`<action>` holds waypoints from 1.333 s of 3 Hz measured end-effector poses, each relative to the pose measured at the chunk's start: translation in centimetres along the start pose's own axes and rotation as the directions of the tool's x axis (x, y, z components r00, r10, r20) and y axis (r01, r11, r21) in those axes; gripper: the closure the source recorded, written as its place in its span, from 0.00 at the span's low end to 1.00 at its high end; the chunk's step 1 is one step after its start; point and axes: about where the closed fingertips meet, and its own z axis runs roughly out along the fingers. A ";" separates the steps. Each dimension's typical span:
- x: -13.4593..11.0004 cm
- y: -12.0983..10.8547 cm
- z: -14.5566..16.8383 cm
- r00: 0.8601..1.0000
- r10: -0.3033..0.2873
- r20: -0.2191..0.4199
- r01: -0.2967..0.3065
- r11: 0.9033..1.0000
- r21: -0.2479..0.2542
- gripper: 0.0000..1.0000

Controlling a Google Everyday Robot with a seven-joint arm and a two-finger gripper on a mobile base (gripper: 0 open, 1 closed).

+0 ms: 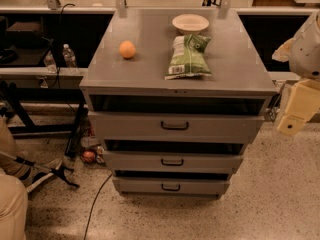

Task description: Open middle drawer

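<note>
The grey metal cabinet [150,49] has three drawers stacked at its front. The middle drawer [130,161] has a medium-height grey front and a small black pull handle [172,161]. Its front sits just below the taller top drawer [125,126] and above the shortest bottom drawer [140,186]. A dark gap shows above each front. My gripper [295,116] is cream-coloured and hangs at the right edge of the view, beside the cabinet's right front corner above the height of the cabinet top. It is apart from all the handles and holds nothing that I can see.
On the cabinet top lie an orange [127,49], a green chip bag [188,56] and a white bowl [190,22]. Water bottles [69,56] stand on a shelf to the left. A cable [97,199], a dark stand and a person's leg [11,204] are on the floor at left.
</note>
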 end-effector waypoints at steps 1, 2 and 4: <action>2.4 1.3 3.5 0.999 0.045 -0.030 -0.046 0.999 -0.026 0.00; 5.6 3.2 7.6 0.995 0.086 -0.044 -0.089 0.994 -0.061 0.00; 9.6 5.4 11.5 0.995 0.100 -0.004 -0.100 0.991 -0.088 0.00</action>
